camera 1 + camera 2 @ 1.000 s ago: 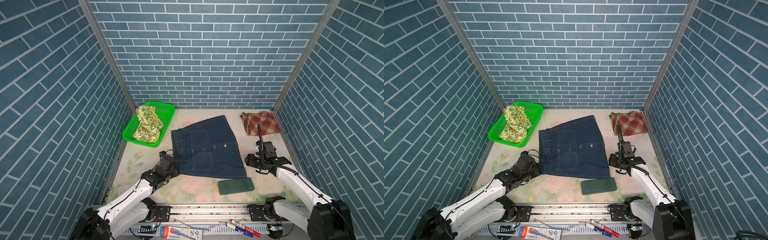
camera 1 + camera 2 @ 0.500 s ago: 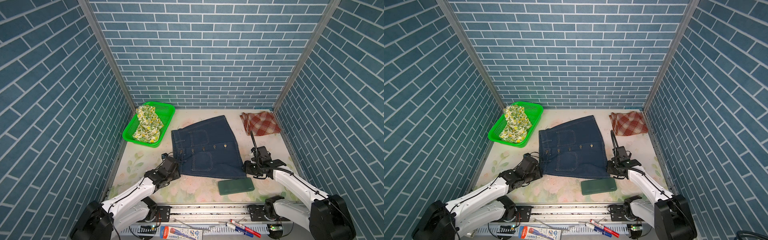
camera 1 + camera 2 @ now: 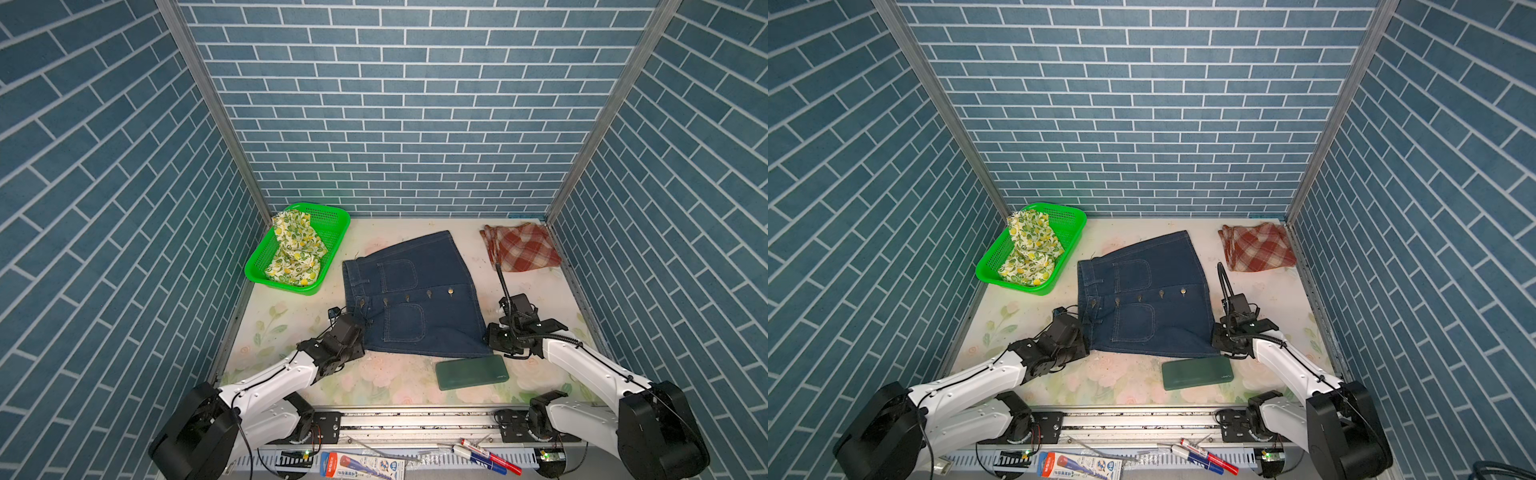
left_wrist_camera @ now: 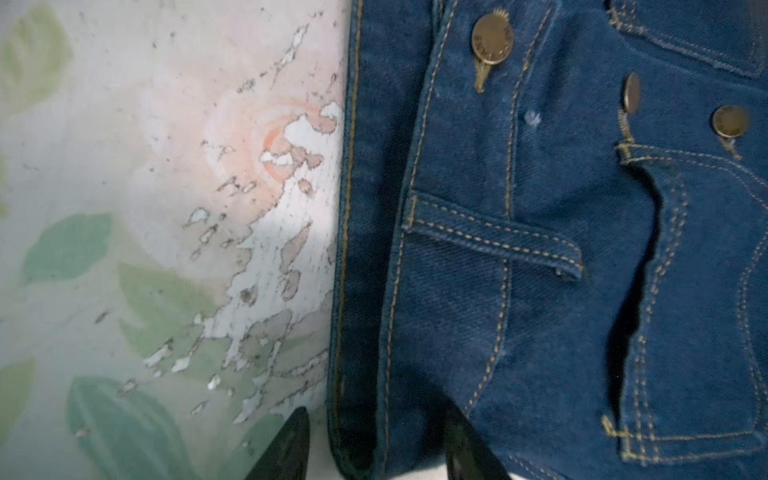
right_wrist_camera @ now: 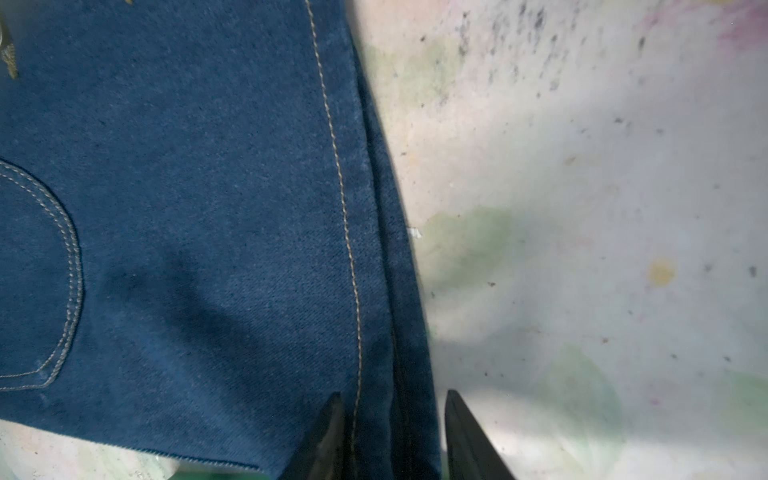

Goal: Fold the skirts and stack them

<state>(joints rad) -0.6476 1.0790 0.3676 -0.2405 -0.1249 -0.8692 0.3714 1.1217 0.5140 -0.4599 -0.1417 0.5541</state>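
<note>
Your left gripper [image 4: 376, 432]: jaws apart, straddling the waistband edge of the denim skirt [image 3: 415, 307], one tip over bare table [image 3: 286, 320], one over cloth. Your right gripper [image 5: 392, 415]: jaws apart too, astride the stitched hem near its corner, dark green slab [image 3: 471, 372] just beside.

Lemon-print skirt [image 3: 297, 253] lies bunched in the green mesh basket [image 3: 332, 216], well beyond the left jaws. Plaid skirt [image 3: 519, 249] lies folded, beyond the right jaws.

Worn floral tabletop; blue brick-pattern walls [image 3: 395, 124].

LIGHT: we see bright, even overhead light in both top views | SHADOWS: soft, short, on the table [image 3: 286, 328] | WRIST VIEWS: soft focus, pale washed-out patches, a dark shadow across the denim skirt [image 5: 199, 291] | EDGES: brick walls [image 3: 395, 104] splay outward
</note>
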